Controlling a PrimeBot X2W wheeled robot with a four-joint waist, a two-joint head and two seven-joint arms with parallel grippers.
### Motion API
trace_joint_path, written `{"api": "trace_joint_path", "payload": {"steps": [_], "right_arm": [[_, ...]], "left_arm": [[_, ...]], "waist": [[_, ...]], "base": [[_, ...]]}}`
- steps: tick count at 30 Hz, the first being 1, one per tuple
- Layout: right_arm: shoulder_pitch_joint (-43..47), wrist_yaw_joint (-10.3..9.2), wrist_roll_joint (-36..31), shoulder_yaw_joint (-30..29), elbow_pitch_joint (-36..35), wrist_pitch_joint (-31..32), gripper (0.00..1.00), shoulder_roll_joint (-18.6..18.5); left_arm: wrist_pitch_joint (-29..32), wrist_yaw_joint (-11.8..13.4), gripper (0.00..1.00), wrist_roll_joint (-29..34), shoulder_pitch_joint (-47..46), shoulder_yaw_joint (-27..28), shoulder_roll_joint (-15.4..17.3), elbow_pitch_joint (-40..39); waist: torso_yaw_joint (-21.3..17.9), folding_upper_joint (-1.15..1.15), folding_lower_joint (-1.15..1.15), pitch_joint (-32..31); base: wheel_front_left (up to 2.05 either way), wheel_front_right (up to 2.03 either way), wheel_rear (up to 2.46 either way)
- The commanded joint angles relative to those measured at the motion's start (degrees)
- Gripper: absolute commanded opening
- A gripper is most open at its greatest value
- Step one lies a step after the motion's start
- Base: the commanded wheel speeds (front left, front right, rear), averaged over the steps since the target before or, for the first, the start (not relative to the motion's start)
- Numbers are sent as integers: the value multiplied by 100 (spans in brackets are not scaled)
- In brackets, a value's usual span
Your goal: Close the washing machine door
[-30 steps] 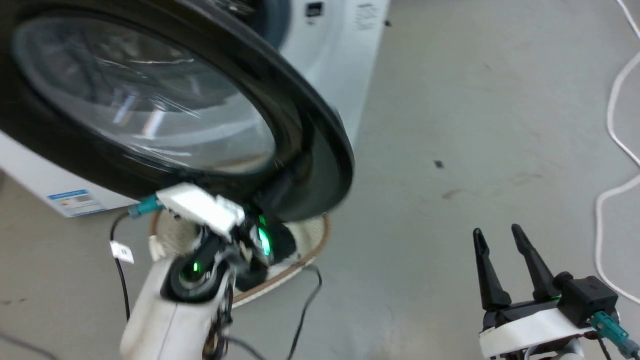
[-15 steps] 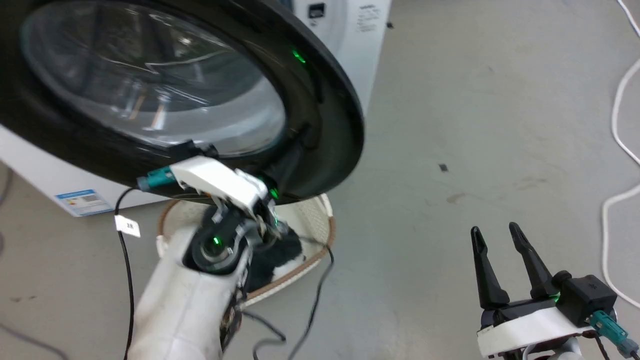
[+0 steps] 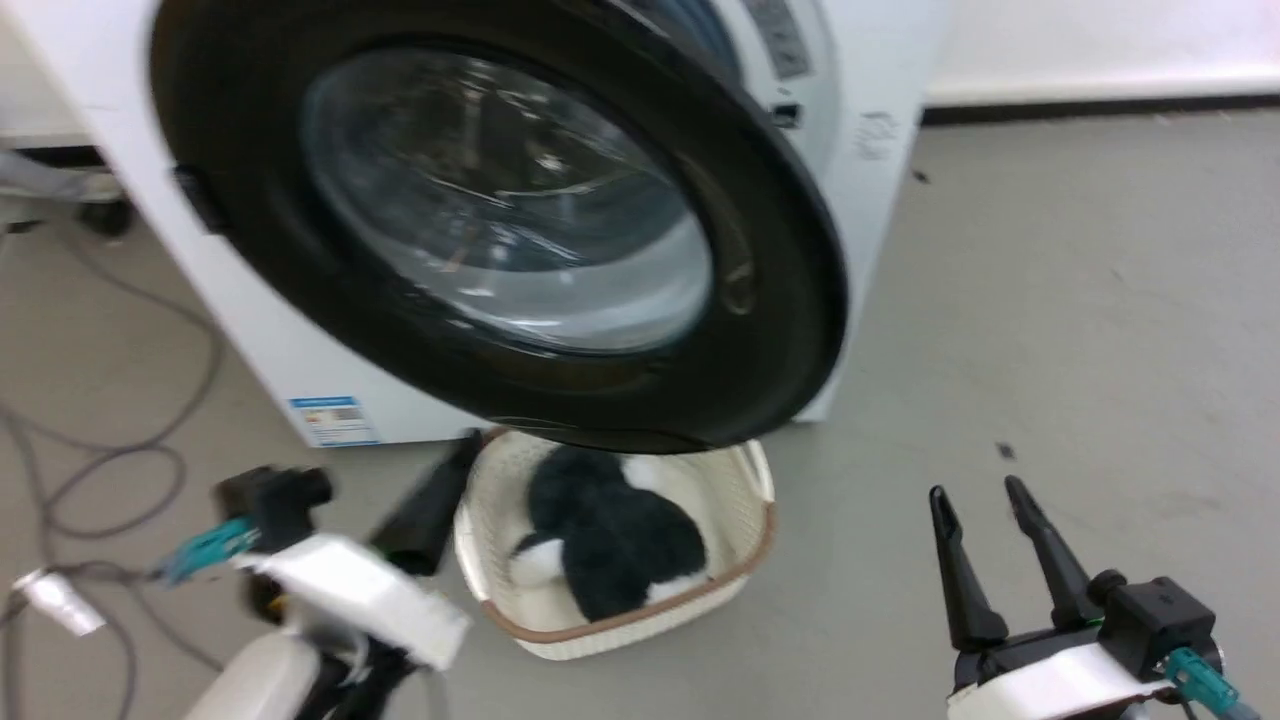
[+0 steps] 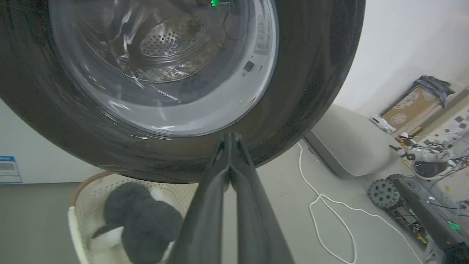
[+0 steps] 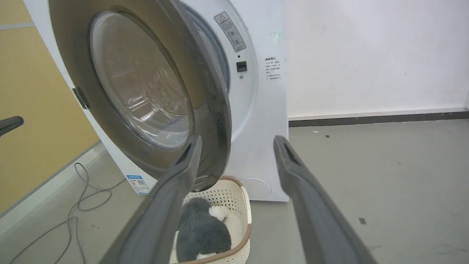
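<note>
While the washing machine door (image 3: 500, 200) stands part-way open, left gripper (image 4: 230, 141): fingers pressed together with nothing between them; tips point at the door's lower black rim; whether they touch it cannot be told.
right gripper (image 3: 974, 492): fingers spread wide, empty; low on the right, well apart from the machine, above bare floor (image 3: 1050, 300).
washing machine door: round, black-rimmed, with bulging clear glass at centre; hinged on the left of the head view; free edge swung out from the front, leaving a gap to the porthole in the right wrist view.
washing machine (image 3: 880, 150): white front-loader behind the door; perforated steel drum (image 4: 165, 40) visible through the glass; blue label (image 3: 332, 420) low on the front.
basket (image 3: 765, 500): cream, perforated; on the floor just before the machine, under the door's lower edge.
basket contents: dark fluffy item (image 3: 610, 530) with white patches.
floor: grey; dark cables (image 3: 100, 470) lie left of the machine; a white cord (image 4: 322, 205) lies to the right.
</note>
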Motion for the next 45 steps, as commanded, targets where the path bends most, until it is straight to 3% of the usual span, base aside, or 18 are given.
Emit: {"api": "trace_joint_path", "payload": {"steps": [1, 5, 6, 10, 11, 12, 13, 21, 28, 29, 30, 31, 37, 45], "right_arm": [[76, 5, 17, 21, -3, -27, 100, -37], [188, 5, 65, 44, 12, -27, 100, -102], [260, 5, 86, 81, -17, -27, 100, -124], [309, 5, 73, 149, -42, -27, 100, -158], [313, 5, 68, 157, -38, -27, 100, -160], [316, 5, 66, 167, -34, -27, 100, -159], [320, 5, 66, 176, -32, -27, 100, -157], [364, 5, 54, 197, -36, -27, 100, -155], [430, 5, 86, 154, -53, -14, 100, -137], [413, 5, 91, 190, -64, -8, 48, -152], [381, 5, 90, 228, -86, -8, 10, -178], [337, 5, 95, 280, -116, -8, 0, -210], [-127, 5, 98, 718, -263, 105, 0, -533], [-1405, 5, 447, 1136, -178, 592, 0, -1358]], "left_arm": [[-334, -1, 0, 298, 121, 3, 94, 38], [-816, 348, 0, 1101, 366, 336, 220, -51], [-853, 646, 0, 1700, 661, 893, 84, -501], [-856, 830, 0, 2517, 1269, 1706, -378, -1181], [-857, 831, 6, 2692, 1423, 1856, -502, -1294], [-857, 817, 39, 2839, 1580, 1966, -618, -1355], [-857, 794, 100, 2984, 1719, 2050, -716, -1392], [-858, 480, 100, 4048, 2251, 2142, -1086, -1226], [-858, 365, 100, 4484, 2280, 2096, -1318, -1002], [-858, 351, 100, 4515, 2269, 2101, -1352, -1000], [-858, 334, 100, 4546, 2258, 2105, -1380, -1000], [-858, 316, 100, 4574, 2238, 2111, -1406, -1009], [-858, 195, 100, 4699, 1998, 2114, -1553, -1056], [-859, 90, 100, 4788, 1628, 2143, -1718, -1121]], "waist": [[299, 0, 0, -247], [564, 0, 0, -437], [723, 0, 0, -519], [868, 0, 0, -550], [892, 0, 0, -556], [910, 0, 0, -562], [926, 0, 0, -569], [1022, 0, 0, -577], [1171, 0, 0, -488], [1188, 0, 0, -450], [1203, 0, 0, -400], [1219, 0, 0, -338], [1396, 0, 0, 99], [1675, 0, 0, 741]], "base": [[0, 0, 0], [0, 0, 0], [0, 0, 0], [0, 0, 0], [0, 0, 0], [0, 0, 0], [0, 0, 0], [0, 0, 0], [0, 0, 0], [0, 0, 0], [0, 0, 0], [0, 0, 0], [0, 0, 0], [0, 0, 0]]}}
